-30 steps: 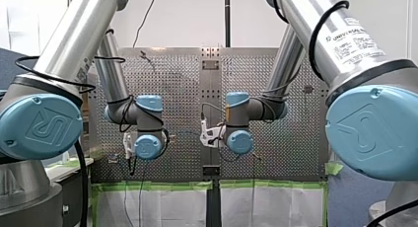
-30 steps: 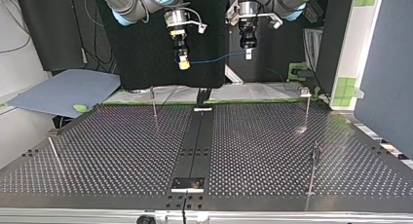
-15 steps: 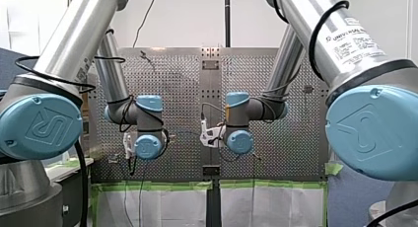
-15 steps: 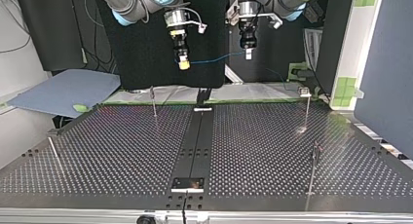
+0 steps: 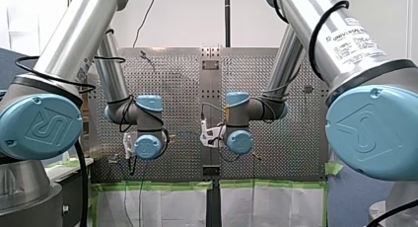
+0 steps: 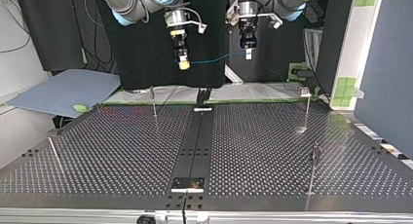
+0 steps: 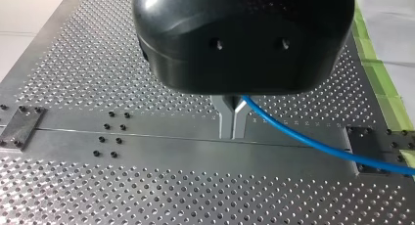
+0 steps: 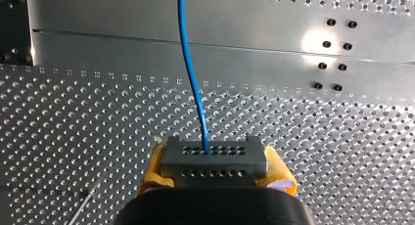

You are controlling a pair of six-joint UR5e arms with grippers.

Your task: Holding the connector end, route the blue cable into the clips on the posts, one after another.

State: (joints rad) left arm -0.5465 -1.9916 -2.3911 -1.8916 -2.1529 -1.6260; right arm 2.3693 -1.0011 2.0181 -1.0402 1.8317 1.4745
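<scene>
The right gripper point(image 8: 214, 167) is clamping its yellow pads point(image 8: 152, 170) on either side of a dark grey rectangular connector block point(image 8: 214, 159) with two rows of small holes. A thin blue cable point(image 8: 190, 63) is coming out of the block's upper row and running away over the silver perforated metal table point(image 8: 73, 112). The gripper's body behind the pads is cut off at the edge of its wrist view.

The left gripper point(image 7: 232, 121) is pinching its narrow metal fingers point(image 7: 225, 118) together on the same cable, farther along. The rounded black housing point(image 7: 244, 39) is hiding the fingers' roots. The cable is leaving that wrist view at its edge, so I cannot tell where it ends.

In the top view both grippers are hanging side by side above the table's far edge, the right one at the view's left and the left one at the view's right. The cable is stretching nearly level between them against a black backdrop point(image 6: 146, 48).

Four thin metal posts point(image 6: 154, 101) are standing on the table, two far and two near, all well apart from the cable. The clips at their tips are too small to make out.

In the front view the pale blue wrist joints point(image 5: 148, 147) are covering both grippers, and only a faint trace of the cable is showing between them.
</scene>
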